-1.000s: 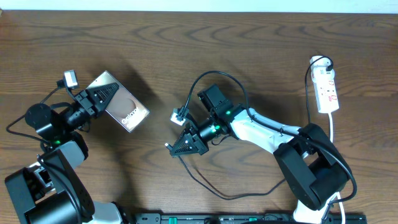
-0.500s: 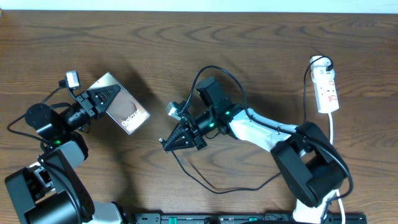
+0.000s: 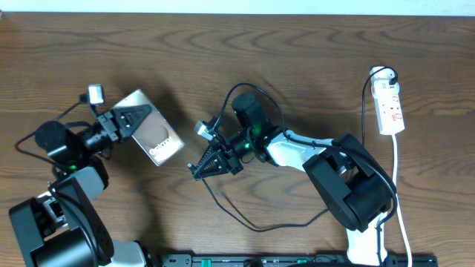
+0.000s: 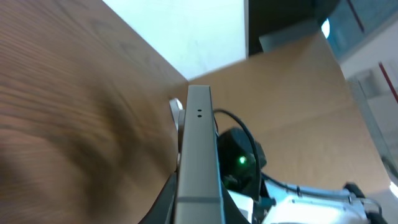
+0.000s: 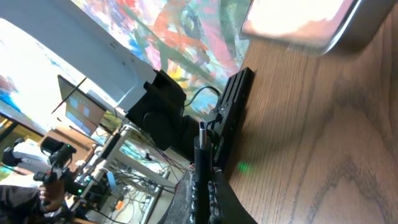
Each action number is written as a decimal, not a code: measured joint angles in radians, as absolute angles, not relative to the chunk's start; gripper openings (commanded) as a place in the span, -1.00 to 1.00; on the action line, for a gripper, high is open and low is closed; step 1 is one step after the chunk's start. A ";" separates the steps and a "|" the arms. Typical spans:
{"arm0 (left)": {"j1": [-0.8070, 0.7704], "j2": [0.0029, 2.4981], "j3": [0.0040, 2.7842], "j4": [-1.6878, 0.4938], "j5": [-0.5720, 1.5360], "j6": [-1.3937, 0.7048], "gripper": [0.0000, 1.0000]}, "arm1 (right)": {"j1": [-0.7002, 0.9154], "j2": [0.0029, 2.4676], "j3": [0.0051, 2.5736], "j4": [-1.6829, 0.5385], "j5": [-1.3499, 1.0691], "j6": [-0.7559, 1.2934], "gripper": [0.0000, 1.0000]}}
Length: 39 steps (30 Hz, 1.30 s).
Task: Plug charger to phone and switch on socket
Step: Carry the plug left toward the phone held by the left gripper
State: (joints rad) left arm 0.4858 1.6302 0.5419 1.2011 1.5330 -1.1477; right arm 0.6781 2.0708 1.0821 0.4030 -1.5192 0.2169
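My left gripper (image 3: 135, 120) is shut on the phone (image 3: 152, 132), a brown-grey slab with white lettering, held tilted at the table's left. In the left wrist view the phone's grey edge (image 4: 198, 155) runs up between my fingers (image 4: 198, 208). My right gripper (image 3: 204, 165) is shut on the charger's black plug (image 5: 202, 146), its metal tip pointing at the phone's blurred end (image 5: 305, 22). The plug stands a short way right of the phone. The thin black cable (image 3: 245, 219) loops across the table. The white socket strip (image 3: 390, 104) lies at the far right, red switches facing up.
The strip's white cord (image 3: 398, 185) runs down the right edge of the table. A black rail (image 3: 297, 260) lies along the table's front edge. The right arm's white link (image 3: 304, 152) stretches across the middle.
My right gripper has moved left toward the phone with the plug. My left gripper has shifted the phone slightly right and down, so the gap between them has narrowed.
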 measured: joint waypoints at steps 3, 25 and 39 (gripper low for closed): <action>0.448 1.630 0.542 1.203 1.541 -1.145 -0.85 | 0.678 2.071 1.082 0.411 -1.518 0.239 -0.98; 0.358 1.630 0.542 1.209 1.497 -1.145 -0.85 | 0.678 2.071 1.082 0.435 -1.480 0.308 -0.98; 0.358 1.630 0.542 1.209 1.490 -1.155 -0.85 | 0.678 2.071 1.082 0.450 -1.473 0.311 -0.98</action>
